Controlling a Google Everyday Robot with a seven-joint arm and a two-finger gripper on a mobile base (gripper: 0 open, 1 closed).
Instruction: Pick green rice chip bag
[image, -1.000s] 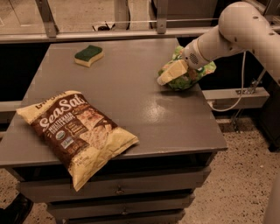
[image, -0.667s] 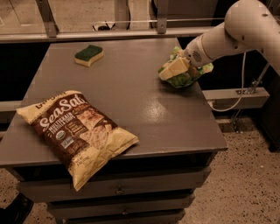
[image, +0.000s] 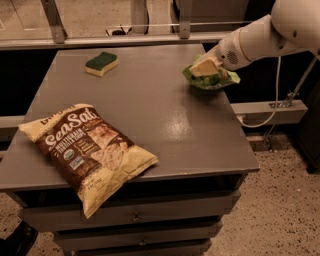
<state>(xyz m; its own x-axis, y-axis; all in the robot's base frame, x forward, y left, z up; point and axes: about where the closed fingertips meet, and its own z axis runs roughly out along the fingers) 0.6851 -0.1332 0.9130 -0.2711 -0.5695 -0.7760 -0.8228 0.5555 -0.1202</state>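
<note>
"seasalt" in white letters on large cream-and-brown foil chip bag (image: 90, 150) at near-left corner of grey metal table (image: 165, 115); smaller print unreadable. nothing legible on small bright-green glossy bag (image: 220, 81), clamped in gripper (image: 206, 69) at table's far-right edge.

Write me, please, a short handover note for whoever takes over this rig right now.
Arm: the gripper is shut on the green rice chip bag, by the far right edge of the table.
Bag: crumpled in the grip, seemingly just off the tabletop, with a shadow beneath it.
Done: grasp made.
Left: lift it well clear.
Others: Sea Salt chip bag front left, sponge far left, both apart from the gripper.
</note>
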